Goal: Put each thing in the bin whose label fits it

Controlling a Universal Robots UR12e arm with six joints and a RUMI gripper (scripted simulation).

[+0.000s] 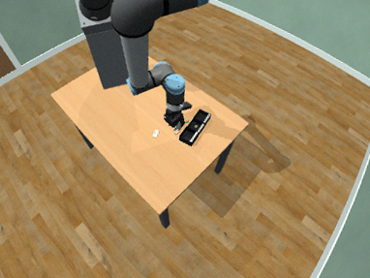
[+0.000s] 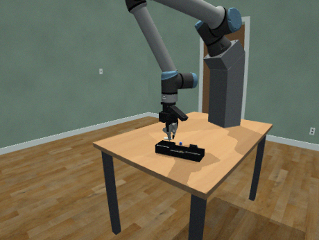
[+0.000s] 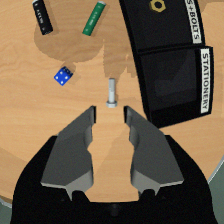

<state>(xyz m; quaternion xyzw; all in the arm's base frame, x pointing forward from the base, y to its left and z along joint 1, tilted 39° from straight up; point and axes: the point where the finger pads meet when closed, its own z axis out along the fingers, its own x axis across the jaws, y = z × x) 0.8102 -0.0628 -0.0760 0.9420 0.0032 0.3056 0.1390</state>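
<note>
UR12e arm (image 1: 135, 55) (image 2: 156, 41) reached out from base at far side of scene (ext. view), elbow up high, forearm (image 1: 135, 60) (image 2: 152, 37) sloping down to wrist (image 1: 175, 85) (image 2: 170, 82). Wrist joints bent, last one stacked vert. above gripper (image 1: 178, 130) (image 2: 170, 138) (image 3: 109, 107). Gripper hung pointing down, low, left of base in ext. view. Jaws part-open, gap betw. fingertips, nothing gripped. Fingers roughly symm., L + R, in wrist cam.

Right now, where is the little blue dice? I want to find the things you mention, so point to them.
In the wrist view, the blue die (image 3: 63, 75) lies on the table (image 3: 30, 107), left of the silver bolt (image 3: 112, 92) and below the black battery (image 3: 43, 17).
</note>
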